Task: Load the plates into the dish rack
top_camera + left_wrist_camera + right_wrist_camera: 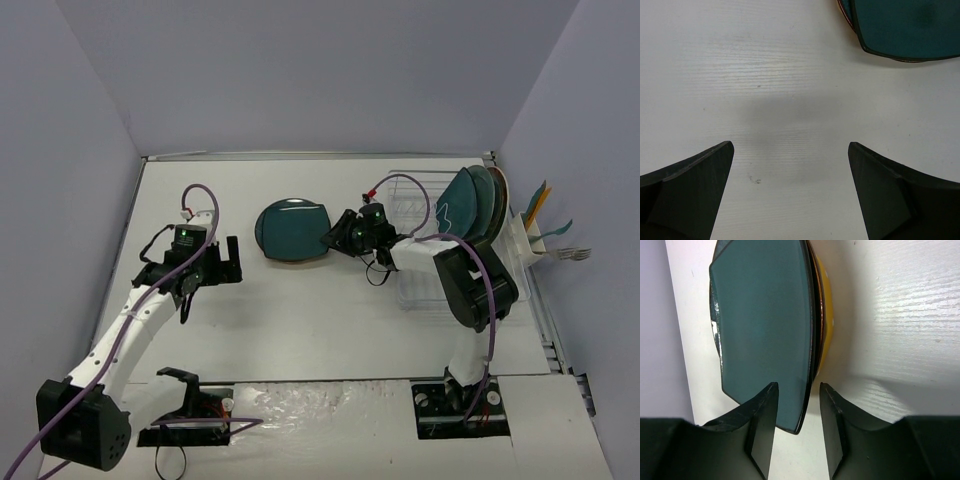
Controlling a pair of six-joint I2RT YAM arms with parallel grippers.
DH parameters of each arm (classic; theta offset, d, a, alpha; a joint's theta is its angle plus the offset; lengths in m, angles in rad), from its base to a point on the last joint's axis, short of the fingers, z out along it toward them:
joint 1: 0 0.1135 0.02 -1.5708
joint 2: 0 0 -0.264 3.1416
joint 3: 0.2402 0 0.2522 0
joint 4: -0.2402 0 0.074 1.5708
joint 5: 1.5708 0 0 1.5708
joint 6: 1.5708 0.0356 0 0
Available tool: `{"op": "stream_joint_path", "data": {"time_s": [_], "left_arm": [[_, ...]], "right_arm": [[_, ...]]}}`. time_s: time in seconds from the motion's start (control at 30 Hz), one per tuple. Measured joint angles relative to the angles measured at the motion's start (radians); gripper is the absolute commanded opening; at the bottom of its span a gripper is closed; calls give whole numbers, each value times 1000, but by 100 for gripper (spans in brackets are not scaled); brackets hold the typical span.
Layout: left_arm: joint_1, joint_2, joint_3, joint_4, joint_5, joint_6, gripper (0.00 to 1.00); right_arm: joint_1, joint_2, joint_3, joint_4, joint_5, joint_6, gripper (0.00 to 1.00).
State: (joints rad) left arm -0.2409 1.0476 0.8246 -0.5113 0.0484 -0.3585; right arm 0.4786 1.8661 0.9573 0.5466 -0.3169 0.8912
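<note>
White wood-grain table [300, 330] boxed in by pale lilac walls [70, 150], with the white wire dish rack [412, 205] at its right edge holding round teal plates [468, 205] upright on edge. Left of the rack, flat on the table, a dark teal squarish plate [292, 230] stacked atop an orange-yellow plate [826, 305]. Reaching low from the rack side, right gripper [335, 237] partly open astride the squarish plate's rim, not yet pinching. Left gripper [228, 262] spread wide above the table, holding nothing.

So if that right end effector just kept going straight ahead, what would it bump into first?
The dark teal plate: its rim sits between the fingers of the right end effector, so pushing on would likely just seat it deeper. The orange-yellow plate lies below it.
</note>
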Motion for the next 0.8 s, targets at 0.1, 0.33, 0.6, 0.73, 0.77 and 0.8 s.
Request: {"op": "stream_joint_path", "data": {"time_s": [0.1,0.33,0.6,0.73,0.77,0.8], "left_arm": [[0,16,0,7,21,-26,97],[0,121,2,57,94,-135,97],[-6,238,30,118,157,-271,97],[-14,266,42,150,181,-342,97],[-17,274,45,159,188,-359,97],[-20,283,48,168,193,-377,97]], "right_arm": [[0,6,0,3,-4,0,27],[0,18,1,2,-13,-1,3],[-9,-1,2,-22,-29,35,0],[-10,-47,-1,-63,-32,47,0],[-10,-61,-2,-76,-32,51,0],[-11,-75,-5,-84,-32,55,0]]}}
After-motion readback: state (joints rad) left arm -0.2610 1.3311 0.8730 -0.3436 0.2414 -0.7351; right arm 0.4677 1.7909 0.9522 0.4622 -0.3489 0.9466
